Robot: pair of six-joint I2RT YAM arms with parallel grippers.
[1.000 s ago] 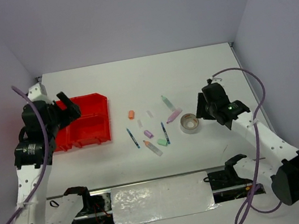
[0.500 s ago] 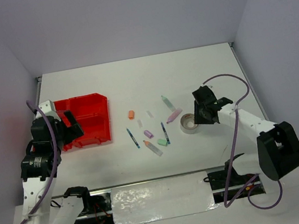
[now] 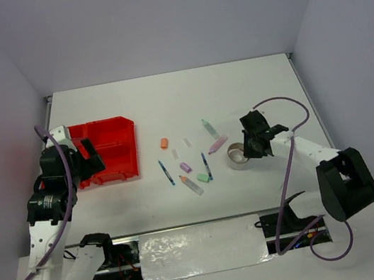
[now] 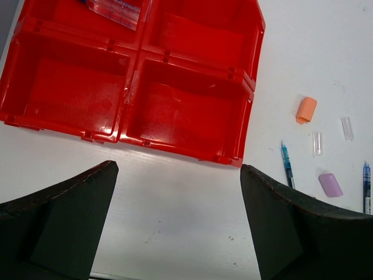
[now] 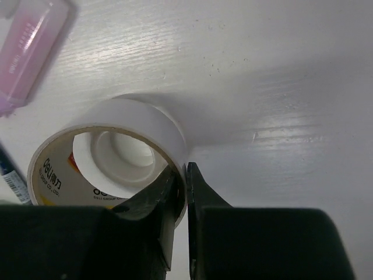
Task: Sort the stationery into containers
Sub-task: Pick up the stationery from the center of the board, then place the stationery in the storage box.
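**Tape roll pinched at its wall, tray on the far side of the table**

Stationery lies scattered mid-table, and the tape roll (image 3: 236, 153) sits at the right end of that scatter, flat on the surface just beside a pink marker (image 5: 29, 52). From where I stand, the step in hand looks like the pick. The right gripper (image 5: 180, 175) is down on the roll with one finger inside the ring and one outside, clamped on the white wall between them. The roll does not look lifted yet.

Next comes a straight lift, then a long carry leftward over the loose pens and marker caps to the red tray (image 3: 130, 124). A thin pinch on a ring could let it swing, so I'd want the lift kept slow.

The right arm reaches low and forward, wrist bent down. The left gripper (image 4: 178, 169) hovers at the tray's near edge, jaws spread wide and holding nothing.
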